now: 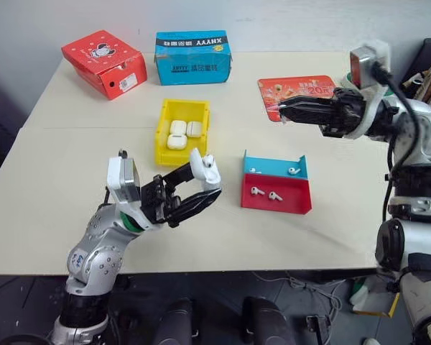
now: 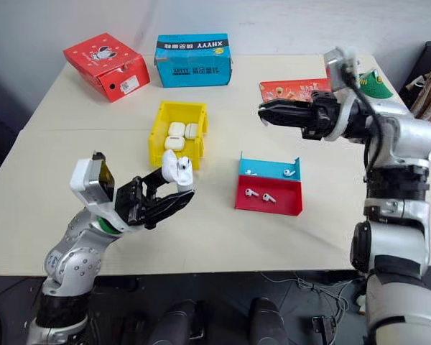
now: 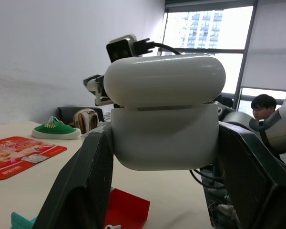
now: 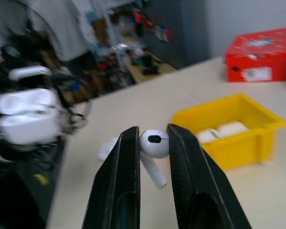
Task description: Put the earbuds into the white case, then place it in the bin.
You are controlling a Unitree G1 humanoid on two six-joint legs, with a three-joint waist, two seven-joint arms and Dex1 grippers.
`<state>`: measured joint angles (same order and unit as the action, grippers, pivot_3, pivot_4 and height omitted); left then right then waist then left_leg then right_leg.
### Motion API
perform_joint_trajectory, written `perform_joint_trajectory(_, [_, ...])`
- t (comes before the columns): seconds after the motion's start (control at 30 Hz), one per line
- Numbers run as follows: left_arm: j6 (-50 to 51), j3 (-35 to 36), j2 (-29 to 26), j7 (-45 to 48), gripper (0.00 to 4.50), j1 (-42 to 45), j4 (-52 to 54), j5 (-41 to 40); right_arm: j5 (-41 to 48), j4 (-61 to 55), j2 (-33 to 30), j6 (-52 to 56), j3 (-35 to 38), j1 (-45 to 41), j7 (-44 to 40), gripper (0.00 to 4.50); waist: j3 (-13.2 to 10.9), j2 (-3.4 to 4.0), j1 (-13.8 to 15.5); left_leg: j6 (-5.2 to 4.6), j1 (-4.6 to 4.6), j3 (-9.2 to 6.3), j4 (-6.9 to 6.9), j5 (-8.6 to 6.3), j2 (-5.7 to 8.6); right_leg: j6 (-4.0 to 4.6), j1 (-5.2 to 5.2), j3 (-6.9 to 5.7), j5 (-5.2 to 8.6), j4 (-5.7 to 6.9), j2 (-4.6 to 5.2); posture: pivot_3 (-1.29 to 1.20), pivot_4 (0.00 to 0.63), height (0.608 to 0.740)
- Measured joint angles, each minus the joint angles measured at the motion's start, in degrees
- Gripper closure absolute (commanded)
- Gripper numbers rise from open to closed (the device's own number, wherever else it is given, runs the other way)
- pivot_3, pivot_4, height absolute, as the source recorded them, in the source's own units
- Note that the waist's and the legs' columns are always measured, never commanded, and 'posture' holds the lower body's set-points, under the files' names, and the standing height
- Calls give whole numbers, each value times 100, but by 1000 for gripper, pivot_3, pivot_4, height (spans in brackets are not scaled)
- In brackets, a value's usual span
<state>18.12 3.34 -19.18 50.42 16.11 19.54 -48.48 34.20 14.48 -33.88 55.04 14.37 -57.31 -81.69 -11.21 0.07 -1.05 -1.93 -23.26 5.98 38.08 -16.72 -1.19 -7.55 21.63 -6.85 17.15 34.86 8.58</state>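
1. At near left, above the surface (image 1: 50,215): left gripper (image 1: 201,188) raised and angled up toward the right, fingers (image 3: 86,191) pinching the white case (image 3: 164,129) on both sides, lid ajar.
2. Behind it: the bin (image 1: 162,136), three alike cases inside.
3. Right of centre: red and blue tray (image 1: 276,194), four earbuds (image 1: 257,191) lying loose, too small to detail.
4. At far right, held high: right gripper (image 4: 152,143) pointing left, roughly level, fingers (image 4: 119,181) narrowly parted, nipping one earbud (image 4: 153,144) by its head, stem hanging free.
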Motion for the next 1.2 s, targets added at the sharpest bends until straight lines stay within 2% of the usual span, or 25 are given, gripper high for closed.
perform_joint_trajectory(0.13, [-22,-118,264,46,1733,400,-304,55,1278,-1325,705,1150,569,498,1148,4085,0,0,-21,2,0,1,-1,-1,0,0,2,1,0,1,-2,0,150,740])
perform_joint_trajectory(0.3, [-94,-231,530,116,1733,701,-667,163,2240,-2396,1515,1377,823,971,2470,4085,0,0,-28,2,-2,5,-4,-1,4,0,6,3,0,2,-2,0,150,740])
perform_joint_trajectory(0.43, [-191,-236,643,116,1733,838,-729,227,2702,-2789,1628,1358,695,1157,2981,4085,0,0,-8,-4,-2,6,-3,-1,8,-1,6,8,0,2,0,0,150,740])
perform_joint_trajectory(0.6, [-257,-246,757,114,1733,846,-872,358,3342,-2792,1615,1344,664,1205,3398,4085,0,0,-11,-5,-2,7,-3,-1,7,-1,6,7,0,2,0,0,150,740])
perform_joint_trajectory(0.73, [-331,-274,865,92,1733,845,-890,431,3533,-2794,1594,1211,543,1369,3611,4085,0,0,-7,-7,-2,8,-3,-3,7,-1,6,8,0,1,0,0,150,740])
perform_joint_trajectory(1.2, [-467,-380,1060,0,1733,839,-890,618,3519,-2788,1308,631,-94,1649,3613,4085,0,0,-2,-9,-2,8,-3,-3,5,-1,6,8,0,-1,0,0,150,740])
